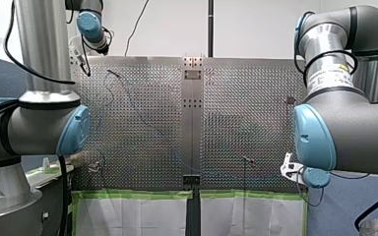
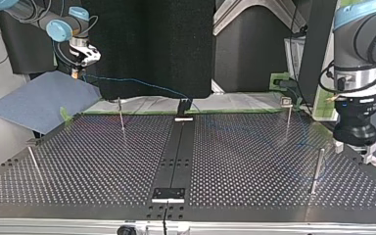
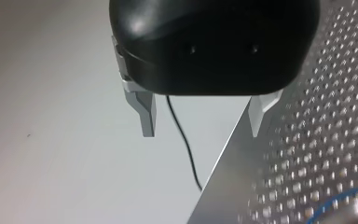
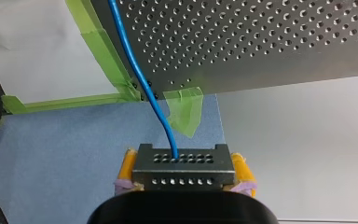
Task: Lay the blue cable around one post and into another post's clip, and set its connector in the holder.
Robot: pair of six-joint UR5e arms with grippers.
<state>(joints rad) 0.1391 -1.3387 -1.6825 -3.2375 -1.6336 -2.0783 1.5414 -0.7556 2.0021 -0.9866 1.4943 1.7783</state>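
The right gripper [image 4: 185, 164] clamps the connector [image 4: 182, 178] off the table's [image 4: 270, 42] corner, its cable [image 4: 135, 70] running over the table. The left gripper [image 3: 201, 122] stands open, high above the table.

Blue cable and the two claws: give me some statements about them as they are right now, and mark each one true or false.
1. My right claw is shut on the connector. True.
2. My left claw grips the blue cable. False: it is open, with nothing between its fingers.
3. The connector rests on the perforated table. False: my right claw holds it beside the table, over a blue mat.
4. The blue cable runs from the connector towards the table's edge. True.
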